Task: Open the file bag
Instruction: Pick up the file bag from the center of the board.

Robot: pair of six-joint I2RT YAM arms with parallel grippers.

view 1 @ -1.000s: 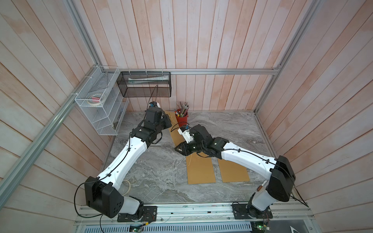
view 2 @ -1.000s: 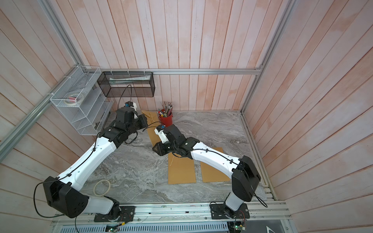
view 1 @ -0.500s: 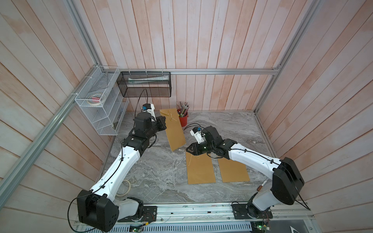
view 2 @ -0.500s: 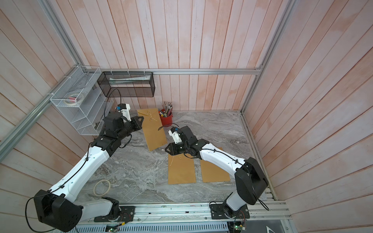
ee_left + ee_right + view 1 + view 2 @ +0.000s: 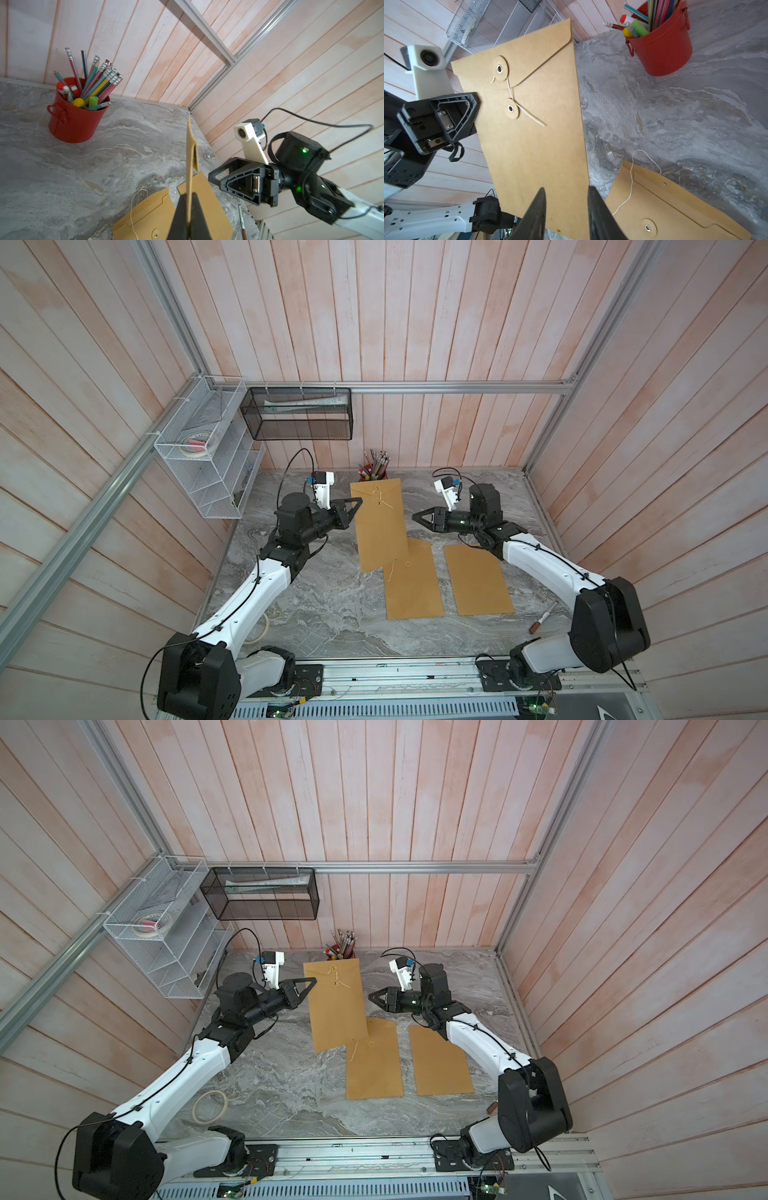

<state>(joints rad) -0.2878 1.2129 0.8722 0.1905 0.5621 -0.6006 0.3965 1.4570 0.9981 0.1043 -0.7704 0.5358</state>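
- Kraft bag (image 5: 380,526) held upright, left gripper (image 5: 357,502) clamped on its edge.
- String (image 5: 527,116) hangs loose; flap (image 5: 529,56) not yet lifted.
- Right gripper (image 5: 415,517) part-open, empty, beside bag.

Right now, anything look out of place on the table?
A thin brown-handled tool lies loose near the right arm's base, far from the red pen bucket, and a tape roll sits by the left arm.
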